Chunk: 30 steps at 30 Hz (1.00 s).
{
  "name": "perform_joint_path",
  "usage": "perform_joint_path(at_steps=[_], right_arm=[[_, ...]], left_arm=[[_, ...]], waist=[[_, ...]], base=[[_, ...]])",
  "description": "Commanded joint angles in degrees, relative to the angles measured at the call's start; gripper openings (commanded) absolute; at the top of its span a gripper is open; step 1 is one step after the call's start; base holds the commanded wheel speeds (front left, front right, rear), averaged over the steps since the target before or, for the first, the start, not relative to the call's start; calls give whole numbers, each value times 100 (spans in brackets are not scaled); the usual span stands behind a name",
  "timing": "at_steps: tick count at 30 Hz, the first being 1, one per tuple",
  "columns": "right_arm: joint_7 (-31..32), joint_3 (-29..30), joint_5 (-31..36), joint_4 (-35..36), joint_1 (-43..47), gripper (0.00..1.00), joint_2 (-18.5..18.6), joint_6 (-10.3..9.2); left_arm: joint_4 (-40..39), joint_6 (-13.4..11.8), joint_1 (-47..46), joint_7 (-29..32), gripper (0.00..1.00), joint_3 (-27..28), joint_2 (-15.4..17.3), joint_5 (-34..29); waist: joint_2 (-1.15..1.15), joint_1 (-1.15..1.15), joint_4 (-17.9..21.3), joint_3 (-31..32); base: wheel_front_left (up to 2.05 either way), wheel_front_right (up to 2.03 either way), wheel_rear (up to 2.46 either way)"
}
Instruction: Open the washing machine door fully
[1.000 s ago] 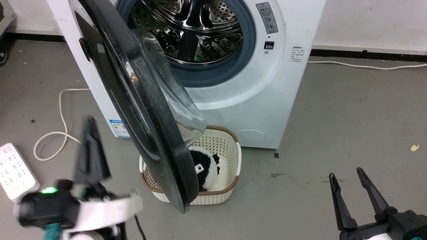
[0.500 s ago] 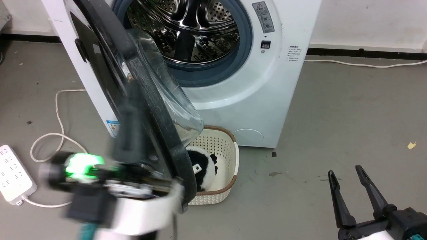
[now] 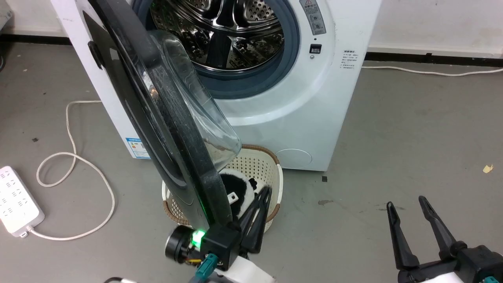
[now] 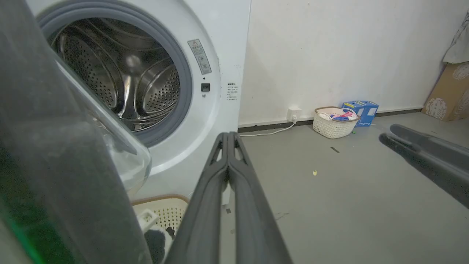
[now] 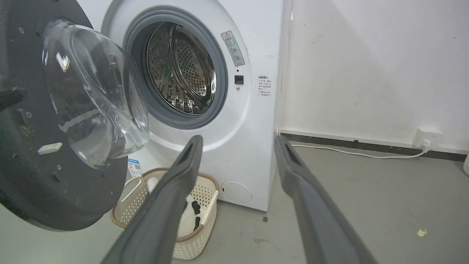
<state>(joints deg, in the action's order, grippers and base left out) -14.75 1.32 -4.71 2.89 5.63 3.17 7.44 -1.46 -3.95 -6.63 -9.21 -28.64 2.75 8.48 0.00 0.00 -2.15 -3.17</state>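
The washing machine stands with its steel drum exposed. Its door is swung out toward me, black rim edge-on, the clear glass bowl bulging to the right. My left gripper is shut and empty, fingers pointing up just right of the door's lower free edge, on the glass side; whether they touch cannot be told. In the left wrist view its shut gripper rises beside the dark door. My right gripper stands open and empty over the floor at the lower right, far from the door.
A cream perforated basket holding a black-and-white plush sits under the door. A white power strip and its looping cable lie on the floor to the left. Another small basket and a blue box stand by the wall.
My left gripper has swept from the outer, left side of the door, across its lower edge, to the inner right side. The door and the right gripper have stayed put.
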Motion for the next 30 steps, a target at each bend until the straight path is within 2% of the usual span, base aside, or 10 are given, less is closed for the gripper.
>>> perform_joint_path(at_steps=[1, 7, 14, 20, 30], right_arm=[[-25, -9, -37, 5, -54, 100, -29, 5], [-25, -41, -45, -15, -56, 100, -29, 5], [-25, -47, -44, -56, 3, 100, -29, 5], [-25, -51, -84, -70, 84, 100, -29, 5], [-25, -149, -101, -108, 149, 100, -29, 5]], left_arm=[[227, -79, 36, -42, 0, 7, 13, 118], [1039, -288, -135, -277, 0, 291, 18, 371], [1335, -319, -169, -446, 0, 472, 132, 430], [1310, -369, 39, -506, 0, 529, 190, 479], [1116, -517, 134, -426, 0, 773, 387, 595]], waist=[[0, 0, -11, -15], [0, 0, -68, -74], [0, 0, -351, -19], [0, 0, -864, 80], [0, 0, -1948, 144]], base=[[0, 0, 0], [0, 0, 0], [0, 0, 0], [0, 0, 0], [0, 0, 0]])
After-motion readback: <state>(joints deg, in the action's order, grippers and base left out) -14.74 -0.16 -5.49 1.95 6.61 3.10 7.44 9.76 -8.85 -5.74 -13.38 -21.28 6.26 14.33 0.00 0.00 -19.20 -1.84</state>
